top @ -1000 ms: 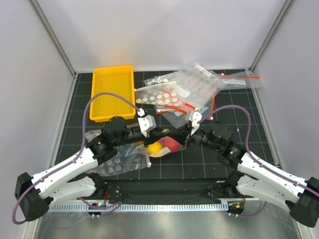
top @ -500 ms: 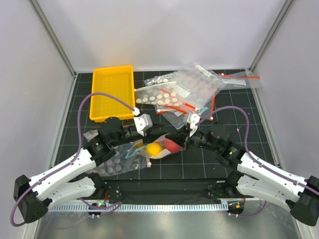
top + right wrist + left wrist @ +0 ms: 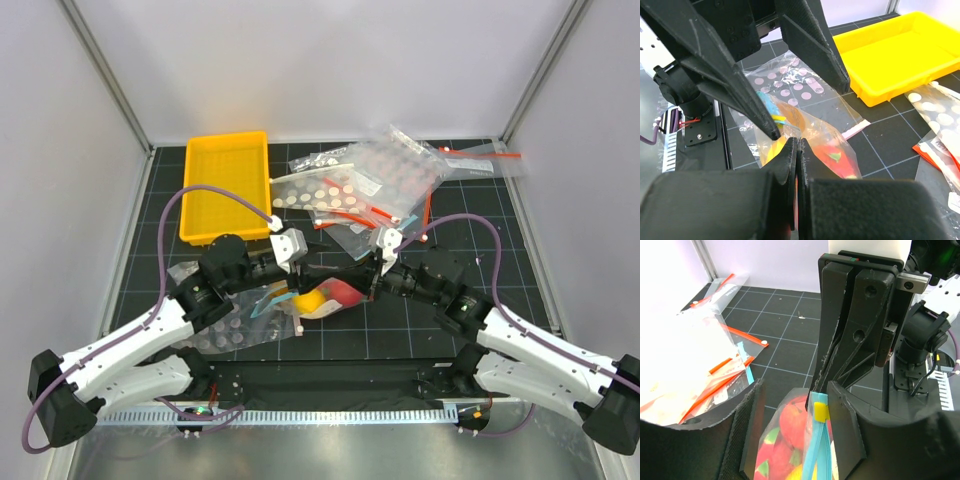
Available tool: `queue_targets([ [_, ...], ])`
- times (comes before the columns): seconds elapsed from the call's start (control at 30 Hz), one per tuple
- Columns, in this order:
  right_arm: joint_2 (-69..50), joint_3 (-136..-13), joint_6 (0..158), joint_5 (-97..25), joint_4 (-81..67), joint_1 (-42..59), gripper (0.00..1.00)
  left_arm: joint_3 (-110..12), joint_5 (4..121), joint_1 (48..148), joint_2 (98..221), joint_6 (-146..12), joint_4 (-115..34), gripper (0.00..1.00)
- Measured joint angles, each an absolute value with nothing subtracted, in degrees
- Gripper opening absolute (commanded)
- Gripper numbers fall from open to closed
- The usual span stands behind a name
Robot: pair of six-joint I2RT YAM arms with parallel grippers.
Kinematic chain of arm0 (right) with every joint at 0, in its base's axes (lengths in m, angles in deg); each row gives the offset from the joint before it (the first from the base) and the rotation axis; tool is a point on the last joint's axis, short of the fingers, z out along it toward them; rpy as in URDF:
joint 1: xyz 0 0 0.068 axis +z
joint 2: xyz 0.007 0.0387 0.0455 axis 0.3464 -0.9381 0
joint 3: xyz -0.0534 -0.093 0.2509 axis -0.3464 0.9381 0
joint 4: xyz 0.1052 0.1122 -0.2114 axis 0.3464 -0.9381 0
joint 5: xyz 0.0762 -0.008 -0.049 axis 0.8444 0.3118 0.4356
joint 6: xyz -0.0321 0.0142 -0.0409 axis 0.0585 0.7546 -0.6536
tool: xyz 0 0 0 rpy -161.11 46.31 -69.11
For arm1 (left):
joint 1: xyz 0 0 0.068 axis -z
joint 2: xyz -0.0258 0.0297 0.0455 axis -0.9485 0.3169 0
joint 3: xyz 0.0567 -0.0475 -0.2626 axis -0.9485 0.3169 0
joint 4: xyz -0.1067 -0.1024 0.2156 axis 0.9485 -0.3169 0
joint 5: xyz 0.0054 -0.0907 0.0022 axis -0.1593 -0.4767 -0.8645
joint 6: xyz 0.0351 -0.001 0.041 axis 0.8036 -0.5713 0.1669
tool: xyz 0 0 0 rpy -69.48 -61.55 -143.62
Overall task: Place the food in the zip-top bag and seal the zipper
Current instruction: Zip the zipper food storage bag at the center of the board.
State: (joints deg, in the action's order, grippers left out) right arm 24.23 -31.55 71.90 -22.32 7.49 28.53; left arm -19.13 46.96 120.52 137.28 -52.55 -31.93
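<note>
Left gripper (image 3: 797,427) is drawing back, its jaws spreading apart astride the blue zipper (image 3: 813,452) of the bag (image 3: 832,137); right gripper (image 3: 795,150) is clamping the bag's edge.

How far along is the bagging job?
Done: red and yellow toy fruits sit inside the clear plastic zip-top bag. In hand: the right end effector pinches the bag's edge; the left end effector stands open around the light-blue zipper strip. Left: the seal, not confirmable here.
</note>
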Motion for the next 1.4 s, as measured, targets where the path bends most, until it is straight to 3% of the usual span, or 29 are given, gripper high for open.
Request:
queue_targets([
  [0.37,24.62,-31.55,71.90,-22.71,7.47,28.53,0.01,-19.13,46.92,120.52,135.84,-53.73,-32.35,0.56],
  [0.73,24.62,-31.55,71.93,-22.75,7.47,28.53,0.01,-19.11,46.44,120.52,136.23,-54.10,-33.16,0.46],
  [0.83,24.62,-31.55,71.93,-22.73,7.47,28.53,0.01,-19.11,46.28,120.52,136.47,-54.14,-33.20,0.40],
  [1.07,25.14,-31.55,71.93,-22.75,7.47,28.53,0.01,-19.11,46.30,120.52,137.15,-54.14,-33.68,0.01],
  [1.4,25.91,-31.46,71.97,-24.06,6.92,28.53,0.01,-19.13,46.33,120.52,137.67,-54.10,-33.99,0.00],
])
